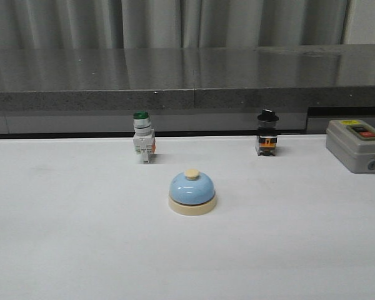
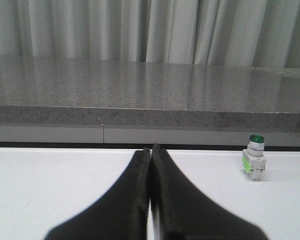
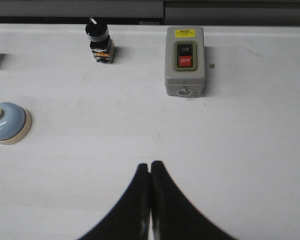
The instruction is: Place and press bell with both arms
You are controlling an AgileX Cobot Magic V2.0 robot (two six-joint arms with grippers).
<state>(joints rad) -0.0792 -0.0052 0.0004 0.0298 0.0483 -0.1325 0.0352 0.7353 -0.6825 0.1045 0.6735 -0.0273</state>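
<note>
The light-blue bell (image 1: 192, 192) with a cream base and cream button stands upright at the middle of the white table. It also shows in the right wrist view (image 3: 7, 122), well off to one side of my right gripper (image 3: 150, 165). My right gripper is shut and empty above bare table. My left gripper (image 2: 151, 150) is shut and empty, low over the table; the bell does not show in its view. Neither gripper shows in the front view.
A green-capped white push-button switch (image 1: 142, 137) stands behind the bell to the left, also in the left wrist view (image 2: 254, 157). A black knob switch (image 1: 267, 132) stands back right. A grey box (image 1: 357, 145) with red and black buttons sits at the far right. A grey ledge (image 1: 187, 81) bounds the table's back.
</note>
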